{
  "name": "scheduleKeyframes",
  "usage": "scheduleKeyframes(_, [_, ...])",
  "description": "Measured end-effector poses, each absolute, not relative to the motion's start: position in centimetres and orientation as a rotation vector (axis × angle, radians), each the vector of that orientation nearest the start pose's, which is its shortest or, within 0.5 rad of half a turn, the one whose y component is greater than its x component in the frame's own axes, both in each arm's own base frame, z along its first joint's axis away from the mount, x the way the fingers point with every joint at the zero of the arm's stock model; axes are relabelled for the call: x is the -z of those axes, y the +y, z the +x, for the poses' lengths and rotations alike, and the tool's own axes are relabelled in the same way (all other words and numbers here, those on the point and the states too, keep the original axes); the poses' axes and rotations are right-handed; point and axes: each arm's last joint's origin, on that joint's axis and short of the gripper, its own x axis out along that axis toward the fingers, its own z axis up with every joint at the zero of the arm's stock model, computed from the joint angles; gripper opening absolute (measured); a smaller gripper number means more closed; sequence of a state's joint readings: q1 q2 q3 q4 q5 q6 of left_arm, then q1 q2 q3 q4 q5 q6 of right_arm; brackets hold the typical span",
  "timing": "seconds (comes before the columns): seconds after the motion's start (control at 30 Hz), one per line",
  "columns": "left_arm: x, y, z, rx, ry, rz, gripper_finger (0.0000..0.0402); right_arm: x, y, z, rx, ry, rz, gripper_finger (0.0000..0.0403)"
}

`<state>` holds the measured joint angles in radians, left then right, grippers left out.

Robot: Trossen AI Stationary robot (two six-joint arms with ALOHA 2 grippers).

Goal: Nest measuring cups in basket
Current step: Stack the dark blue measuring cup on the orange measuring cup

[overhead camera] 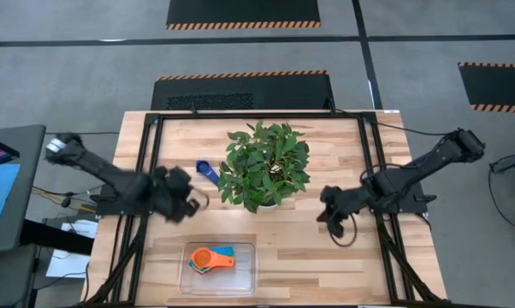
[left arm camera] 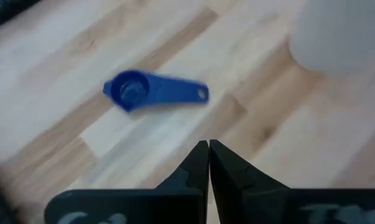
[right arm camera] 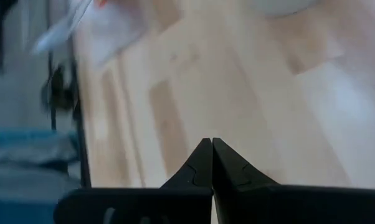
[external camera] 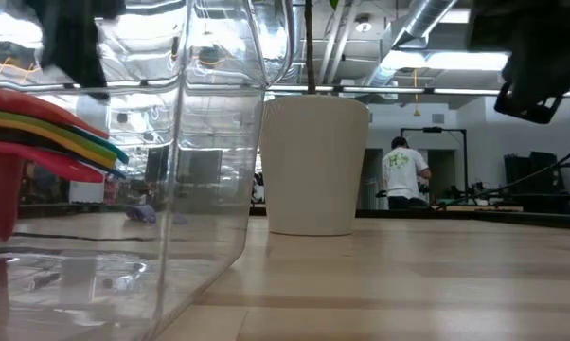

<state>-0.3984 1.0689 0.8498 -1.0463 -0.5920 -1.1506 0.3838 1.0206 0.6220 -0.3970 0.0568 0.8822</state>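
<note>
Left gripper [overhead camera: 187,198]: fingers pressed together, holding nothing, over the table at the plant's 9 o'clock.
Right gripper [overhead camera: 330,208]: fingers together, empty, at the plant's 3 o'clock.
Dark blue cup [overhead camera: 207,170]: lying on the table just beside the plant [overhead camera: 266,165], at its 9 o'clock.
Basket [overhead camera: 242,281]: at the plant's 6 o'clock, holding stacked cups [overhead camera: 211,258], orange uppermost.

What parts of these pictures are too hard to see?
- Stacked measuring cups in the basket, high view: too small to count.
- Same stack, low view: cut off by the picture's edge.
- Blue cup, low view: faint through the clear basket.
- Basket, right wrist view: blurred.
</note>
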Motion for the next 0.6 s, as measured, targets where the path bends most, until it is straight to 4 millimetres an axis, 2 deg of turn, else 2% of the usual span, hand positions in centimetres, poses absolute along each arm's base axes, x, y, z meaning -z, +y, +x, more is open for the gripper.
scheduleKeyframes(0.13, [-23.7,-0.4,16.5,-0.728,0.795,-0.488,0.0,-22.0,6.1,19.0,0.152,0.826,0.775,0.0013])
scheduleKeyframes(0.3, [-23.0,4.7,15.8,-0.833,0.88,-0.518,0.0,-22.1,5.1,19.4,0.199,0.79,0.826,0.0013])
scheduleKeyframes(0.43, [-22.1,7.7,15.7,-0.81,1.009,-0.498,0.0,-22.1,4.6,19.5,0.231,0.766,0.815,0.0013])
scheduleKeyframes(0.6, [-22.5,11.0,17.3,-0.675,1.158,-0.414,0.0,-22.1,4.0,19.6,0.274,0.74,0.794,0.0013])
